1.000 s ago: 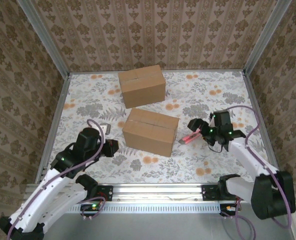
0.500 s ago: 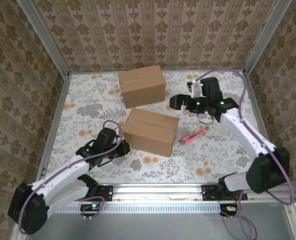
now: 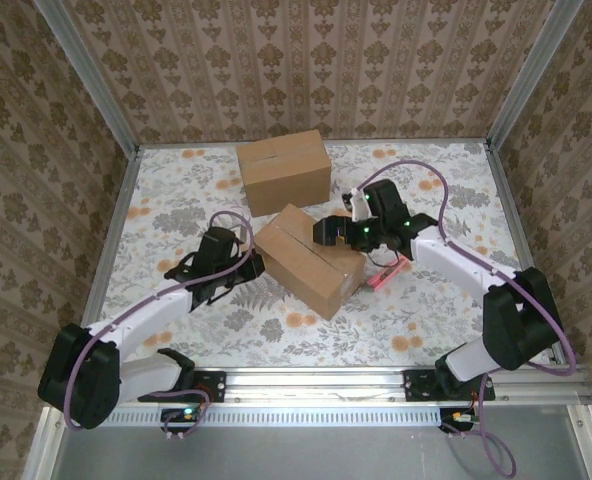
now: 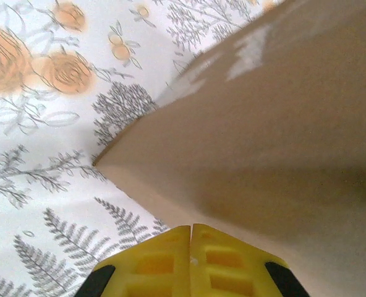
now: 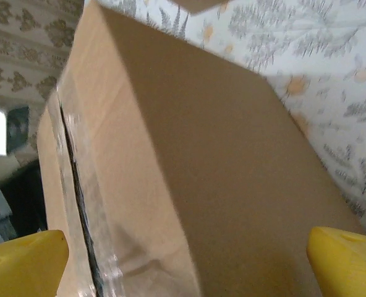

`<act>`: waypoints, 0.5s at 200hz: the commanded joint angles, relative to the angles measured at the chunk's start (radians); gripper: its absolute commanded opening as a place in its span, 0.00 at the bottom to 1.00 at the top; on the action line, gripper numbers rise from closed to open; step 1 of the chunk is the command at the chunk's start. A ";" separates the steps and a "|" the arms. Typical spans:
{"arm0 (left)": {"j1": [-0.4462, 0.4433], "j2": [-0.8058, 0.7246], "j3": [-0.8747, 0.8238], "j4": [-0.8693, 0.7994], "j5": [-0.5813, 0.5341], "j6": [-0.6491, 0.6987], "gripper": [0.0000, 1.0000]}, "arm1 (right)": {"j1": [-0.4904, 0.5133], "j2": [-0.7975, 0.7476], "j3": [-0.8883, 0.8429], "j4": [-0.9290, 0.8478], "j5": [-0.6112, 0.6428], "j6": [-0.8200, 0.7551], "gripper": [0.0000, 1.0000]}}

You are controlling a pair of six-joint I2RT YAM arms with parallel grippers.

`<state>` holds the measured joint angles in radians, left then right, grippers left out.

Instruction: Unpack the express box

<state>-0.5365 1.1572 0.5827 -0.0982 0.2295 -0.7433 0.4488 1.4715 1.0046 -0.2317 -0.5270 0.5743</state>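
The near cardboard box (image 3: 309, 258) lies turned at an angle in the middle of the table, its top seam (image 5: 78, 185) sealed with clear tape. My left gripper (image 3: 249, 264) is shut with nothing in it, its yellow fingertips (image 4: 191, 232) pressed against the box's left side (image 4: 282, 124). My right gripper (image 3: 328, 230) hovers at the box's far right corner, open. Its yellow fingers (image 5: 22, 260) stand wide apart over the box top (image 5: 201, 173). A pink utility knife (image 3: 388, 272) lies on the table just right of the box.
A second cardboard box (image 3: 284, 171) stands behind the near one, close to its far corner. The floral table cover (image 3: 176, 200) is bounded by metal rails and patterned walls. Open room lies at the left and at the near right.
The near box has turned so its left end swings away from the arms. My right arm swung from the far right to the box's far corner. My left gripper advanced against the box's left side.
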 commanded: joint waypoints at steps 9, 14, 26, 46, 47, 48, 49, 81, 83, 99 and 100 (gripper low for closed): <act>0.036 0.020 0.046 0.016 0.036 0.049 0.00 | 0.030 -0.072 -0.073 0.084 0.056 0.087 1.00; 0.039 0.023 0.048 0.016 0.040 0.051 0.00 | 0.031 -0.073 -0.082 0.086 0.065 0.091 1.00; 0.045 0.025 0.051 0.012 0.045 0.054 0.00 | 0.032 -0.117 -0.095 0.085 0.078 0.096 1.00; 0.047 0.001 0.049 -0.020 0.027 0.054 0.00 | 0.031 -0.138 -0.100 0.062 0.107 0.090 1.00; 0.047 -0.001 0.048 -0.023 0.026 0.053 0.00 | 0.031 -0.139 -0.100 0.060 0.109 0.090 1.00; 0.047 -0.004 0.048 -0.026 0.023 0.054 0.00 | 0.031 -0.140 -0.100 0.058 0.110 0.090 1.00; 0.047 -0.006 0.048 -0.029 0.020 0.054 0.00 | 0.031 -0.141 -0.100 0.057 0.111 0.089 1.00; 0.050 -0.119 0.056 -0.227 -0.109 0.042 0.33 | 0.031 -0.158 -0.108 0.047 0.138 0.104 1.00; 0.051 -0.125 0.058 -0.243 -0.116 0.039 0.35 | 0.032 -0.159 -0.109 0.048 0.137 0.108 1.00; 0.056 -0.187 0.057 -0.326 -0.132 0.026 0.55 | 0.034 -0.173 -0.133 0.076 0.141 0.136 1.00; 0.056 -0.191 0.056 -0.328 -0.131 0.025 0.56 | 0.034 -0.175 -0.134 0.078 0.141 0.138 1.00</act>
<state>-0.4923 1.0470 0.6090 -0.2550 0.1711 -0.7136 0.4782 1.3300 0.9047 -0.1814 -0.4229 0.6682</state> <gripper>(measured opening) 0.452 0.999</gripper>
